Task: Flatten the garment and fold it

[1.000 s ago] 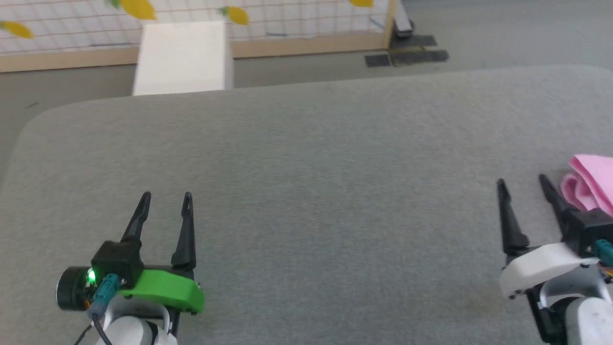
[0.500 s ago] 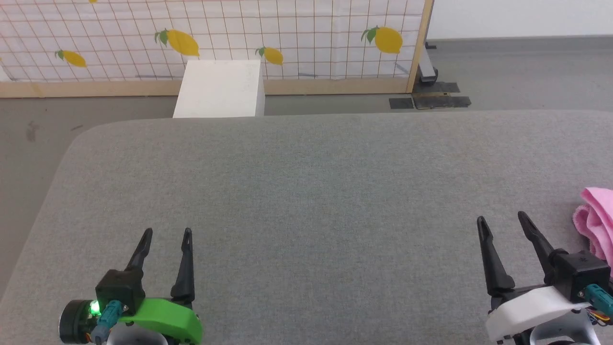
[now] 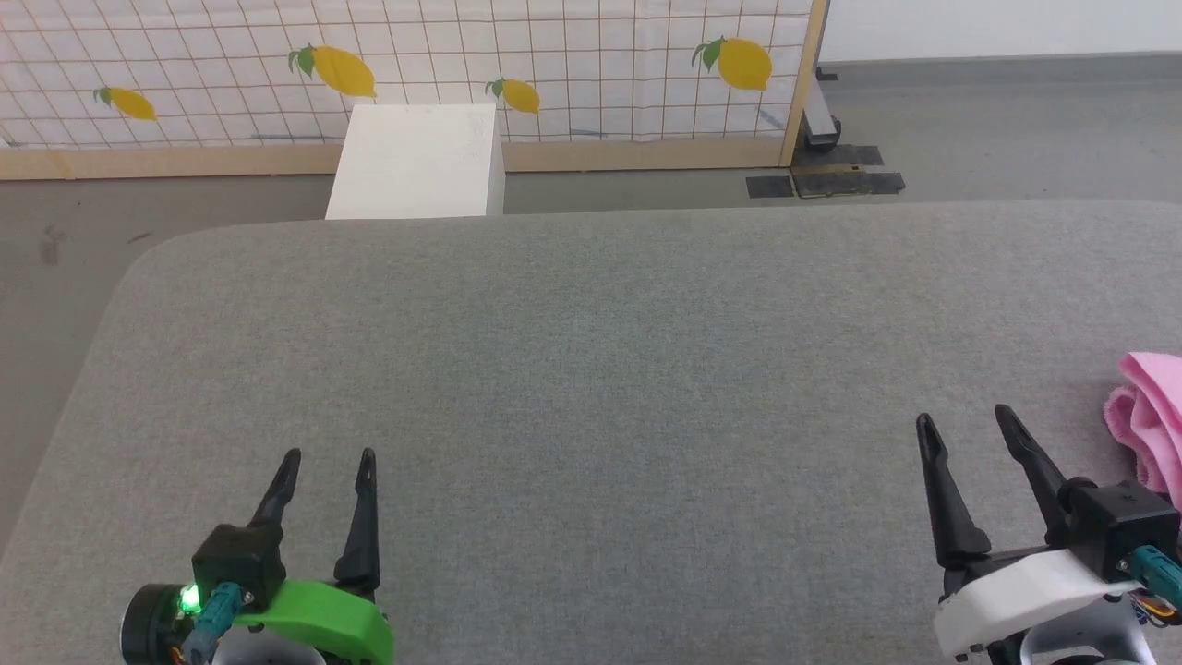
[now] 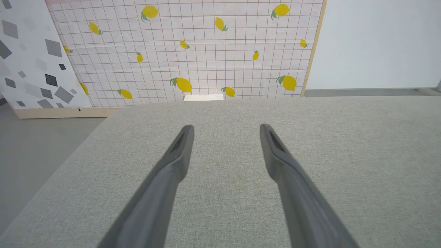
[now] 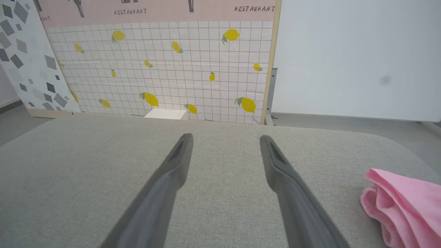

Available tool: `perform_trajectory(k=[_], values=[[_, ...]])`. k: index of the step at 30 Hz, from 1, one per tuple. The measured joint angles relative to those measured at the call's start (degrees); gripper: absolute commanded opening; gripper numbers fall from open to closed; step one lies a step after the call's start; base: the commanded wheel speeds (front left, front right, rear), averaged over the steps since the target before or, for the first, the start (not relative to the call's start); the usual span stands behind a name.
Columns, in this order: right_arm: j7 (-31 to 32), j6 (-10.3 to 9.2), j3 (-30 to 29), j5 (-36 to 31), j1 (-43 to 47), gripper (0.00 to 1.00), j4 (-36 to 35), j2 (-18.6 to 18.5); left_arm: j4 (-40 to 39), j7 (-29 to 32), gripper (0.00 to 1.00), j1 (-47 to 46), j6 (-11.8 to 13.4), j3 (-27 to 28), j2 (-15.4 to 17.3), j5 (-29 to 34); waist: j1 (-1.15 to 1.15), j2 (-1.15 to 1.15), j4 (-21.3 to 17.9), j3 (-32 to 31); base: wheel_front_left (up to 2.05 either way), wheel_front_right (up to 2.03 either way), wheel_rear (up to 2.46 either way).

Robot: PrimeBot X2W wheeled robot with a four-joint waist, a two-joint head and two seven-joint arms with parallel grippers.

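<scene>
Left gripper (image 3: 331,453) sits well above the grey padded surface (image 3: 591,351), both dark fingers spread wide and empty, tips pointing toward the surface's far edge. Bare grey fabric lies under and ahead of its fingertips. In the left wrist view, grey cloth shows in the gap between the fingers (image 4: 165,179). Behind the left fingers is a green housing with a small green light lit.

Right gripper (image 3: 963,415) is also spread wide and empty, with a white housing behind the fingers. The garment (image 3: 1150,416) is pink and bunched in a soft crumpled heap. It lies on the grey surface just beside the right gripper's outer finger, on the side away from the left gripper, with a strip of grey between cloth and finger. In the right wrist view the garment (image 5: 406,203) sits right of the right-hand finger and further back than its tip, folds and a fuzzy rolled edge facing the finger. Part of it runs out of frame, so I can't tell its full shape.

Well ahead of both sets of fingertips, past the surface's far edge, a white box (image 3: 416,162) stands on the floor. Behind it is a grid panel printed with lemons (image 3: 554,55), with a wooden frame. The two grippers are well apart, and the garment is well away from the left fingers
</scene>
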Motion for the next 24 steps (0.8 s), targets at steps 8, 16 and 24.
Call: perform_trajectory(k=[8, 16, 24], values=[[0.2, 0.00, 0.3, 0.1, 0.0, 1.00, -0.2, 0.0, 0.4, -0.2, 1.00, 0.0, -0.1, 0.2, -0.4, 0.0, 0.00, 0.00, -0.2, 0.2, 0.00, 0.00, 0.00], [1.2, 0.00, 0.4, 0.1, 0.0, 1.00, -0.2, 0.0, 0.6, -0.2, 1.00, 0.0, -0.5, 0.4, -0.5, 0.2, 0.00, 0.00, -0.4, 0.2, 0.00, 0.00, 0.00], [1.2, 0.00, 0.4, 0.1, 0.0, 0.00, -0.2, 0.0, 0.6, -0.1, 0.00, 0.0, -0.5, 0.5, -0.5, 0.2, 0.00, 0.00, -0.5, 0.3, 0.00, 0.00, 0.00]])
